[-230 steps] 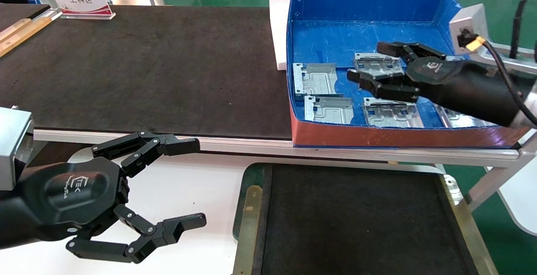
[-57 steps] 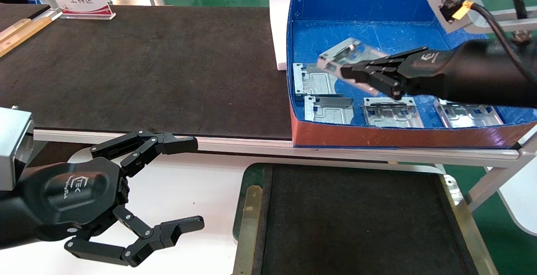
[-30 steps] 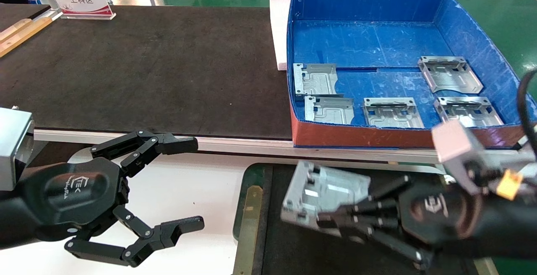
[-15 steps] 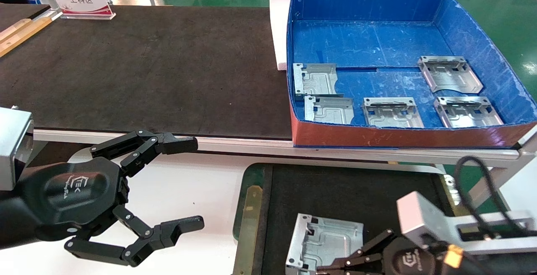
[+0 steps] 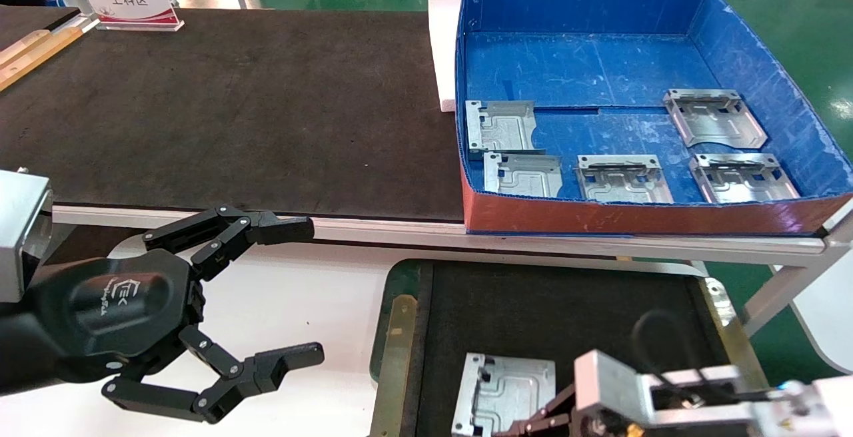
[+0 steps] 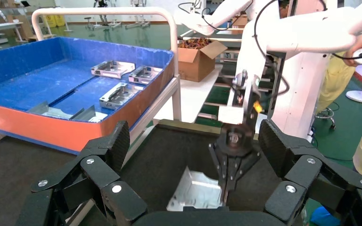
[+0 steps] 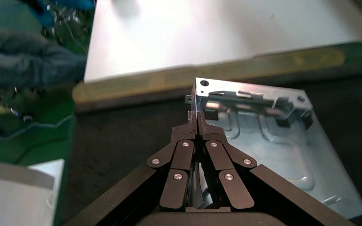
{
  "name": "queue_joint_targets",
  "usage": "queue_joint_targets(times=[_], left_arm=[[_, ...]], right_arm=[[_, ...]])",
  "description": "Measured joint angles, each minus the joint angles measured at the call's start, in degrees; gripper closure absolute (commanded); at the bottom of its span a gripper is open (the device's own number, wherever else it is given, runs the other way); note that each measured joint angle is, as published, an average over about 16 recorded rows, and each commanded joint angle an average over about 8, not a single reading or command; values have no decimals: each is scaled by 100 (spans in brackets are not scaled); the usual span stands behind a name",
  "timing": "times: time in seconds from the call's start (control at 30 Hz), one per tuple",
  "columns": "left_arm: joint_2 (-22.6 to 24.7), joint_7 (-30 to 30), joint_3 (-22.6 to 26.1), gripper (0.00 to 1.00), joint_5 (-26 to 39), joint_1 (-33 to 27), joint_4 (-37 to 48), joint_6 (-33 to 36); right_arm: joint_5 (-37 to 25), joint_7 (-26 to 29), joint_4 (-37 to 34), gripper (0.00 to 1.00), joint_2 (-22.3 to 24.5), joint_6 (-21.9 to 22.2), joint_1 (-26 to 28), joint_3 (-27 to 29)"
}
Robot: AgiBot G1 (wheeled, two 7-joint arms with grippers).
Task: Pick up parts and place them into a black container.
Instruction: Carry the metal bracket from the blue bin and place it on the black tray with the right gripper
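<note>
One silver-grey part (image 5: 503,390) is at the near end of the black container (image 5: 566,310), low over its felt floor. My right gripper (image 5: 533,418) is shut on that part's edge tab; the right wrist view shows the fingertips (image 7: 197,120) pinched on the thin metal rim of the part (image 7: 273,146). From the left wrist view the right gripper (image 6: 228,183) points down at the part (image 6: 195,190). Several more parts (image 5: 623,178) lie in the blue box (image 5: 580,57). My left gripper (image 5: 303,292) hangs open and empty at the lower left.
The blue box has a red front wall (image 5: 633,217) and stands on the table's right end, beside the long black mat (image 5: 233,110). A white sign (image 5: 130,0) stands at the back left. A brass strip (image 5: 396,337) runs along the container's left side.
My right gripper has carried the part from the blue box over the black container and lowered it toward the container's near end. The left arm has not moved.
</note>
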Motion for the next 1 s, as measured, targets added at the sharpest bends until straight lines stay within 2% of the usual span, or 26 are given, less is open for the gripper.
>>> queue_joint_targets(times=[0.47, 1.0], left_arm=[[0, 0, 0, 0, 0, 0, 0, 0], [0, 0, 0, 0, 0, 0, 0, 0]], right_arm=[[-525, -1513, -1452, 100, -902, 199, 268, -134], [-821, -2532, -2890, 100, -1711, 418, 700, -215]])
